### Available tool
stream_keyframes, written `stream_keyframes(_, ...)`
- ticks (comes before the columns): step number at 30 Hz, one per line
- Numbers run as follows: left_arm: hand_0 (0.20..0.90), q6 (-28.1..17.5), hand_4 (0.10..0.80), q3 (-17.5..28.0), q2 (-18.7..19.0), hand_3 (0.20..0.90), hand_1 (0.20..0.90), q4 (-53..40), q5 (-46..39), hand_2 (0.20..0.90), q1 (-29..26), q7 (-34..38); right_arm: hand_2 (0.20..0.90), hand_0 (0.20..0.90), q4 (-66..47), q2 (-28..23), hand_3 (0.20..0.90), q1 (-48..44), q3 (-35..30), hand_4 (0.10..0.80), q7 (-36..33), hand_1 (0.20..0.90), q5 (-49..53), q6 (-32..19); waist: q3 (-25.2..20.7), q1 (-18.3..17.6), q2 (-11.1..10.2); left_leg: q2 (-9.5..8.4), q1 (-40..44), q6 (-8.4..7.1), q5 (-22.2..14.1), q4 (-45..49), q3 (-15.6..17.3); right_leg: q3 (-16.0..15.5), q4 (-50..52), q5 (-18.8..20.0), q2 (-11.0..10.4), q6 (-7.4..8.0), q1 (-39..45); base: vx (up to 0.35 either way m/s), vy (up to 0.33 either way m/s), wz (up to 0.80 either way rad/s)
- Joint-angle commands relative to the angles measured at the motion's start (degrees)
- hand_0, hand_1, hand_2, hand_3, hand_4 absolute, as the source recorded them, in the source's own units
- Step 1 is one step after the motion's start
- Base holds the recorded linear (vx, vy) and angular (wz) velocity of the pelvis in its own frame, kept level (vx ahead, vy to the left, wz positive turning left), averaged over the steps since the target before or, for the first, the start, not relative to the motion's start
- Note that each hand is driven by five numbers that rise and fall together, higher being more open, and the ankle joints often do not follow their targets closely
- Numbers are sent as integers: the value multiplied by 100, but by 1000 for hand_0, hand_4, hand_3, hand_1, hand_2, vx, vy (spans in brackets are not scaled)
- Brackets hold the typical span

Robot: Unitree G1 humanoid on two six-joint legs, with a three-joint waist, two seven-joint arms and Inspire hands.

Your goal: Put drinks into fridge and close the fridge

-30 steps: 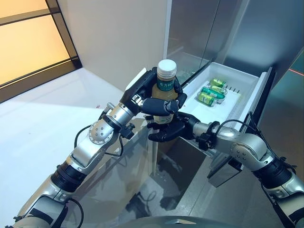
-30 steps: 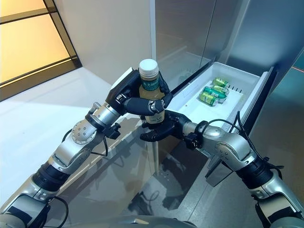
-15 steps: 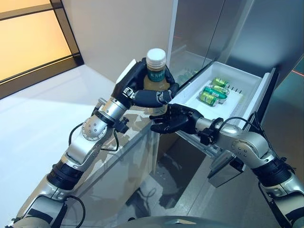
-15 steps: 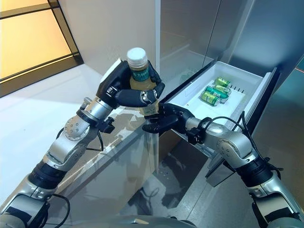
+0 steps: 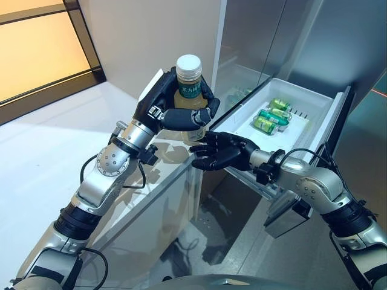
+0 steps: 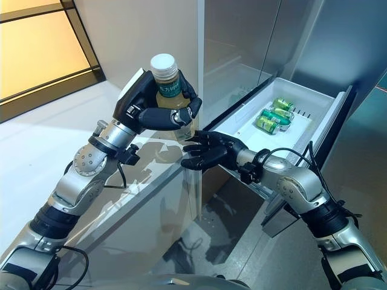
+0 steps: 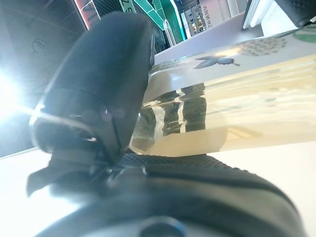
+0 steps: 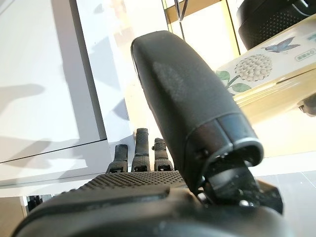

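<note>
Left eye view: left hand has fingers and thumb curled round an upright bottle with white cap, pale yellow drink, held in the air above the white counter edge. Right hand sits just below the bottle, palm sideways, fingers spread and relaxed, holding nothing. Open fridge drawer behind it, green cans lying inside.

Right eye view: same scene, bottle clear of the right hand, small gap between them.

Left wrist view: thumb pressed against the bottle's clear side, yellow liquid showing.

Right wrist view: thumb standing straight, fingers extended, bottle label above them, not gripped
</note>
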Motion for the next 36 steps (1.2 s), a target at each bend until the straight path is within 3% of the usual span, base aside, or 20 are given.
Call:
stream_keyframes(1, 300, -675, 100, 296, -195, 200, 300, -38, -563, 300, -602, -48, 900, 900, -426, 436, 900, -811, -826, 800, 138, 900, 431, -1245, -543, 159, -122, -13, 71, 45, -409, 12, 379, -25, 25, 166, -127, 324, -90, 0, 0, 0)
stream_keyframes(8, 300, -438, 100, 152, -400, 200, 300, -190, -786, 300, -548, -249, 900, 900, -531, 552, 900, -892, -759, 800, 32, 900, 365, -1366, -507, 170, -120, 0, 61, 47, -399, 12, 400, -33, 25, 176, -123, 322, -105, 0, 0, 0)
stream_keyframes(17, 300, -343, 100, -1, -526, 200, 300, -127, -475, 300, -478, -220, 900, 900, -560, 612, 900, -1075, -642, 800, -11, 900, 289, -1691, -470, 210, -107, -12, 63, 50, -389, 12, 380, -81, 25, 174, -127, 318, -88, 0, 0, 0)
stream_keyframes(36, 300, -456, 100, 183, -194, 200, 300, 250, -56, 300, -383, 128, 900, 900, -790, 591, 900, -993, -841, 800, 151, 900, 910, -1645, -500, 232, -106, -24, 63, 50, -387, 12, 375, -118, 25, 191, -130, 335, -101, -17, -7, -3)
